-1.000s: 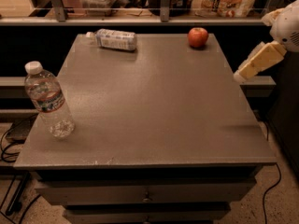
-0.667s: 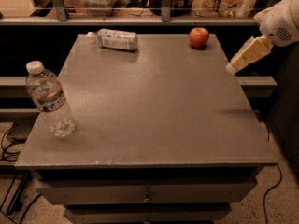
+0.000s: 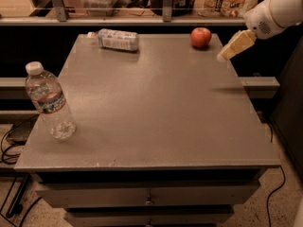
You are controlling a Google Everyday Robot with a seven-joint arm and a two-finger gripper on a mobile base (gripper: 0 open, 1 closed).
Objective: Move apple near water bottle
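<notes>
The red apple (image 3: 200, 37) sits at the far right corner of the grey table (image 3: 151, 108). The water bottle (image 3: 49, 101), clear with a white cap and a narrow red, white and blue band, stands upright near the table's front left edge. My gripper (image 3: 223, 56) hangs in the air over the table's right edge, just right of the apple and a little nearer the front, not touching it. The arm comes in from the upper right.
A second bottle (image 3: 116, 39) with a wide pale label lies on its side at the far left of the table. A shelf (image 3: 142, 18) with boxes and containers runs behind the table. Drawers are below the tabletop; cables lie on the floor at both sides.
My gripper has moved down and to the left, closer to the apple. The apple and both bottles have not moved.
</notes>
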